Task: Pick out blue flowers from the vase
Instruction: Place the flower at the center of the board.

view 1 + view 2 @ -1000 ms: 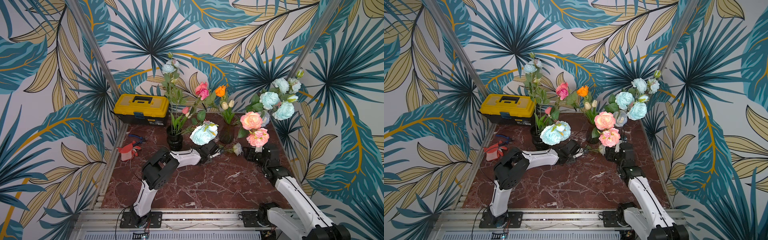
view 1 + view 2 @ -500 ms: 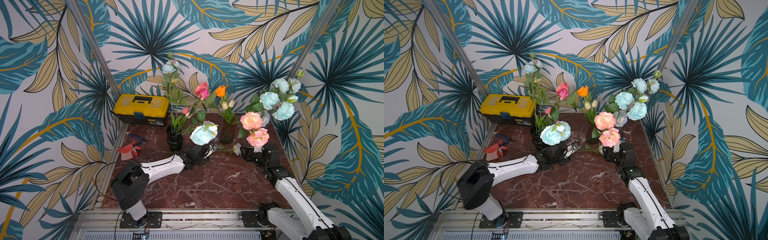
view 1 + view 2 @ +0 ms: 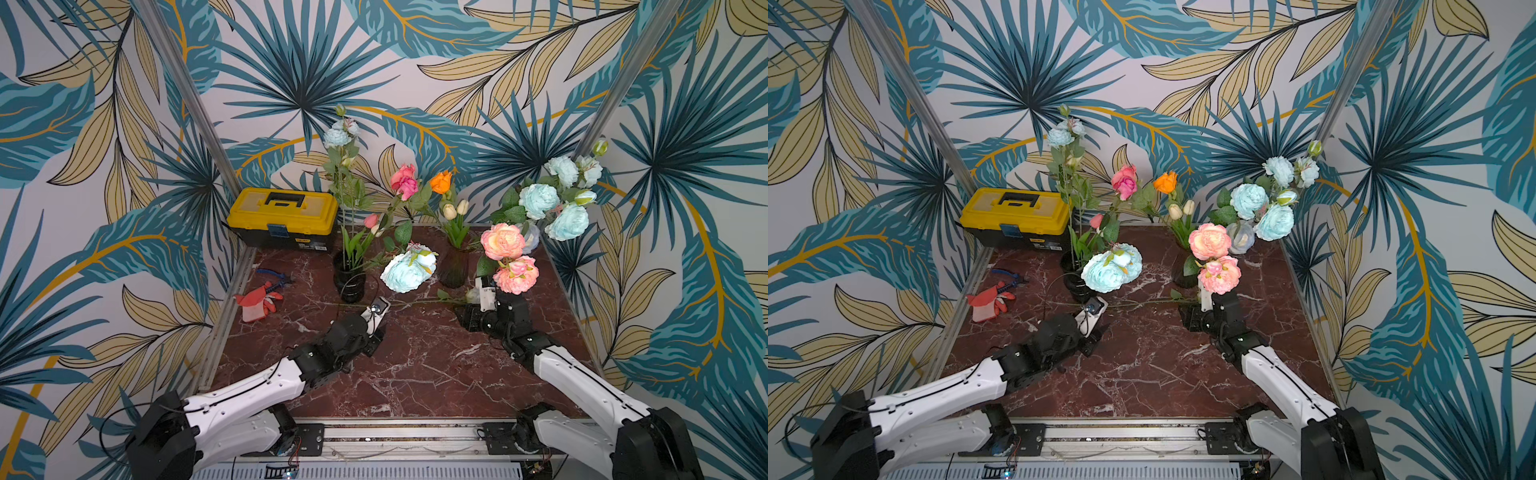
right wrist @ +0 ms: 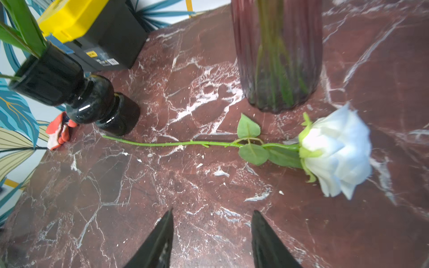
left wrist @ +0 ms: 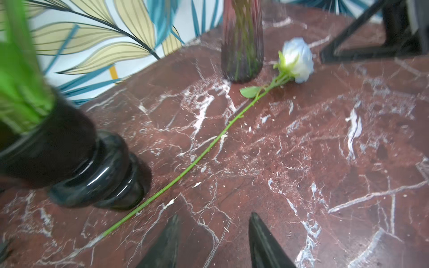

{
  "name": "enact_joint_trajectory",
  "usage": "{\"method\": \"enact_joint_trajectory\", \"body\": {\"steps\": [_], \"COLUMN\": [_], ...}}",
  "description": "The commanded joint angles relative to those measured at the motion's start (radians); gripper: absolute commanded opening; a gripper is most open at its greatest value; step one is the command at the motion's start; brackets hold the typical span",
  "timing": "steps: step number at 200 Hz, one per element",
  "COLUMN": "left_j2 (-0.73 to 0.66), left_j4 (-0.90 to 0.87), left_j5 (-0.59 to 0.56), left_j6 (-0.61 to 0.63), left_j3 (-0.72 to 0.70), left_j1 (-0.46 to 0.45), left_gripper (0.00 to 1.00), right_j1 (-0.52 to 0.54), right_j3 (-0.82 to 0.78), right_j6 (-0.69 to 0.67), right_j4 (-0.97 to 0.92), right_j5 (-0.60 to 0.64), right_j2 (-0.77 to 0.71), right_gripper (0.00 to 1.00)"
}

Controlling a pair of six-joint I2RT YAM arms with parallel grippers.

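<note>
One change: left fingers (image 5: 165,244) drawn back from pale rose (image 5: 297,60) stem.

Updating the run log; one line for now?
left gripper: open, empty | right gripper: open, empty | pale rose: lying on table | blue flowers: none held
</note>
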Motion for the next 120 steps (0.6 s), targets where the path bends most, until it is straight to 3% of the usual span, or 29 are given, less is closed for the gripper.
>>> {"method": "enact_joint_trajectory", "body": {"steps": [1,21,42,120], "left_j2": [-0.149,-0.256,-0.277,-0.013], "left_j4": [0.05,0.059,0.058,0.153], "left_j5": [-0.047,0.003,0.051,0.175], "left_j6": [-0.067,-0.057,-0.008,0.13], "left_j3": [-0.064,-0.104,-0.095,0.075], "left_j1": [0.056,0.153,0.223,0.306], "left_gripper": [0.48,0.48,0.48,0.4], "right_j1": [0.037,0.08,0.105,0.116], "right_j3": [-0.007,0.015,0.027,0.067], "right_j6": [0.017,0.001,-0.003,-0.006], "right_j4": [0.068,0.073,0.088,0.148], "right_j5": [0.012,0.042,0.066,0.078], "right_j2": [0.028,0.057,0.083,0.141], "right_gripper": [0.53,0.53,0.53,0.51]}}
